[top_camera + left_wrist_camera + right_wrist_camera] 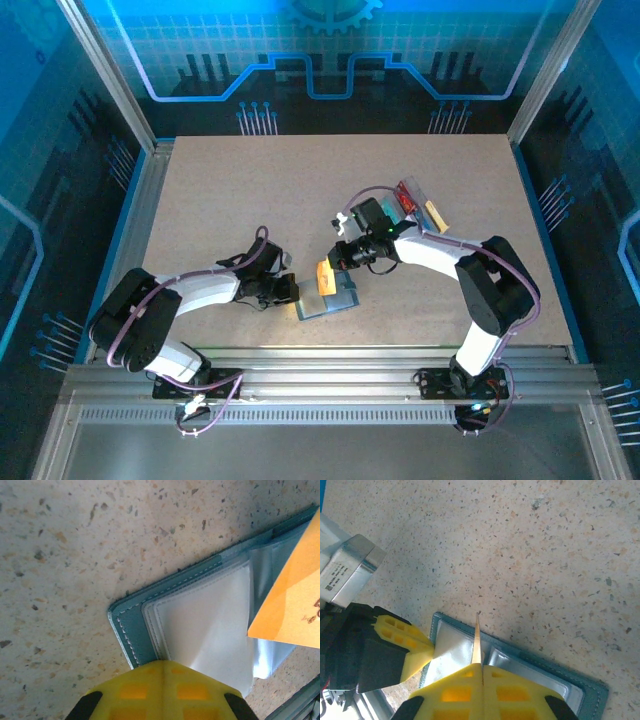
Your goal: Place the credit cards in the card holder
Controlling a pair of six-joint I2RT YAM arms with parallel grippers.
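Note:
The slate-blue card holder lies open on the table in front of both arms. My left gripper is shut on the edge of one of its clear inner sleeves and holds it low over the table. My right gripper is shut on an orange credit card, held on edge with its lower edge at the sleeves of the card holder. In the left wrist view the same orange card hangs over the sleeves. From above, the left gripper and right gripper flank the card.
Behind the right arm stands a clear tray with more cards, one red and one orange. The left gripper's yellow fingers sit close beside the card in the right wrist view. The table's metal front rail runs just below the card holder.

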